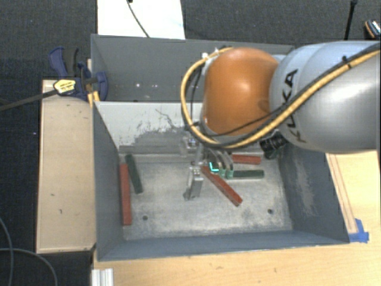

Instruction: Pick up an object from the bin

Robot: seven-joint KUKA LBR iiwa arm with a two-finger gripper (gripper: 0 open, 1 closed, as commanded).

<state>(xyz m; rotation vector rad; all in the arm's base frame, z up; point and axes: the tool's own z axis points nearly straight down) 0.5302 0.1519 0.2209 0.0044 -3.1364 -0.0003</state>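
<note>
Red-brown stick (pixel 225 189), long, flat and narrow, lies slanted in the bin (pixel 143 64).

A red-brown bar (pixel 225 189) lies flat, slanted, near the bin's (pixel 196 228) middle.

Dark grey carpeted floor (pixel 36 28)

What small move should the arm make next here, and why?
Probably a slight shift toward the view's right: the gripper hangs low over bare bin floor, just left of the diagonal red stick, the nearest thing. A dark green stick lies beyond it.
</note>
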